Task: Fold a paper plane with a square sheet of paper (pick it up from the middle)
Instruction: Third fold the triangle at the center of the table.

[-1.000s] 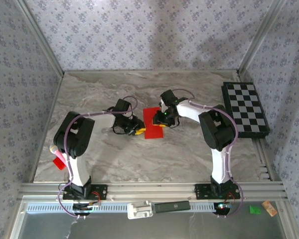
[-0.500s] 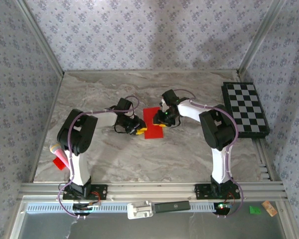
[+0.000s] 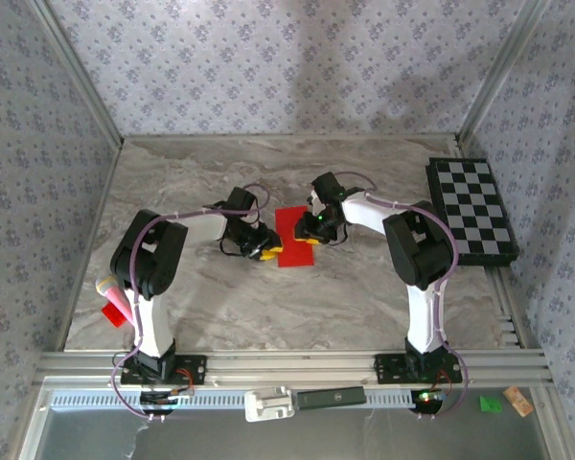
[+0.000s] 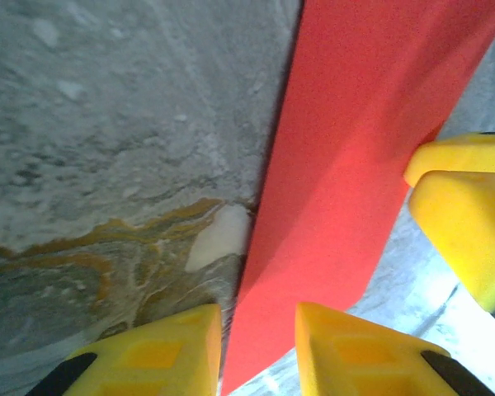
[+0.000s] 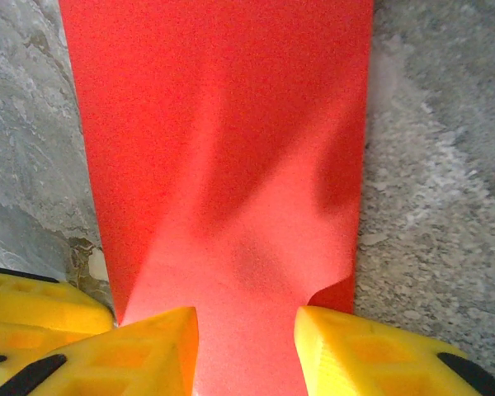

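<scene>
The square sheet of paper (image 3: 289, 230) lies mid-table as a folded red rectangle. My left gripper (image 3: 265, 252) is low at its near left corner. In the left wrist view its yellow fingers (image 4: 148, 355) stand a little apart, open, and the red paper's (image 4: 355, 124) edge runs between them. My right gripper (image 3: 313, 230) is on the paper's right side. Its fingers (image 5: 371, 351) are open and straddle the paper (image 5: 223, 124), which humps up between them and curls at its right edge. The two grippers' fingers are close together over the same end of the sheet.
A black-and-white chequered board (image 3: 471, 211) lies at the table's right edge. A small red scrap (image 3: 114, 313) and a pink-and-yellow object (image 3: 105, 286) sit by the left arm. Patterned walls close off the left, back and right.
The left arm has shifted slightly right towards the paper and its jaws have widened a little. The right arm and the paper have stayed put.
</scene>
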Robot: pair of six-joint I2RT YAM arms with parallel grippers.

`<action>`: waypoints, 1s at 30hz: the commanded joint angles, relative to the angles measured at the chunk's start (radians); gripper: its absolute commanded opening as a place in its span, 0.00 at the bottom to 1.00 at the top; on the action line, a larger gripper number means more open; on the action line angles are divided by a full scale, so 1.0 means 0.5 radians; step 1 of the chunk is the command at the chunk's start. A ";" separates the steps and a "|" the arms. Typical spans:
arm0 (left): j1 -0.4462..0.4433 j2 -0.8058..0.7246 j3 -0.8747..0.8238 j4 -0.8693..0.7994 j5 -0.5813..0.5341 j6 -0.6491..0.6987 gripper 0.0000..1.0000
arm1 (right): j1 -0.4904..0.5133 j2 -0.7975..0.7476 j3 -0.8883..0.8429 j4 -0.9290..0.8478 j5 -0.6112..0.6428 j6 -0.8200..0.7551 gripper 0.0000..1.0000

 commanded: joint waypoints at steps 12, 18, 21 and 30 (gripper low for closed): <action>-0.162 0.055 0.099 -0.203 -0.105 0.120 0.29 | -0.020 0.146 -0.087 -0.053 0.075 0.033 0.40; -0.167 0.027 0.105 -0.148 -0.019 0.103 0.29 | -0.022 0.150 -0.085 -0.044 0.070 0.037 0.40; -0.162 -0.010 0.107 -0.173 -0.039 0.118 0.29 | -0.023 0.153 -0.088 -0.040 0.069 0.039 0.40; -0.132 -0.054 0.084 -0.080 -0.019 0.110 0.31 | -0.024 0.153 -0.095 -0.035 0.068 0.039 0.40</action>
